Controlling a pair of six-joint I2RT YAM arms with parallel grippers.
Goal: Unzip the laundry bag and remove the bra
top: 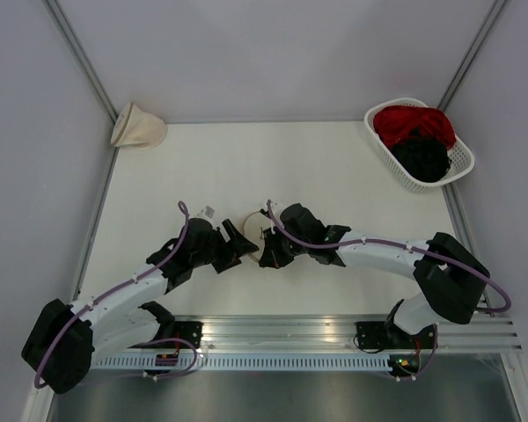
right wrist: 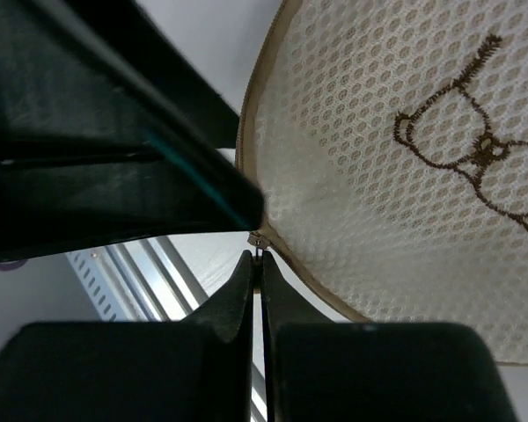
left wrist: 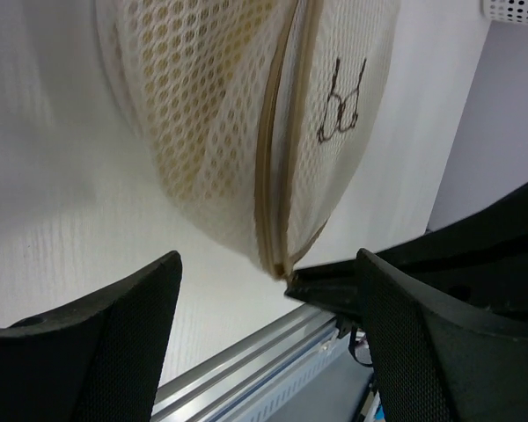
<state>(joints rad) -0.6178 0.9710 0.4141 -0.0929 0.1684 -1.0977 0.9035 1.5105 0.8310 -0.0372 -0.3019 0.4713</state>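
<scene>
You had the laundry bag (top: 253, 223) on the table with a gripper at either side of it, and it seemed to be tipped up on its edge, not lying flat; the left gripper (top: 245, 244) sat just beside the bag with its fingers spread wide and nothing between them, the tan zipper (left wrist: 277, 176) running down toward the gap; the right gripper (right wrist: 261, 264) had its fingers pressed together, and the small metal zipper pull (right wrist: 260, 239) sat right at their tips, apparently pinched there; the bra was not plainly in view, though a dull yellowish tone behind the mesh suggested it lay inside the bag. You should have expected the bag to be very light and limp: open honeycomb mesh with no frame to it, so it would fold, swing and follow any tug instead of resisting; the pull was tiny and smooth, easy to lose from a fingertip pinch. The sound place for your free gripper was the firm seam beside the zipper, close to the pull, so the slider had something to run against; the face with the dark embroidered mark (right wrist: 475, 149) would only bunch up.
</scene>
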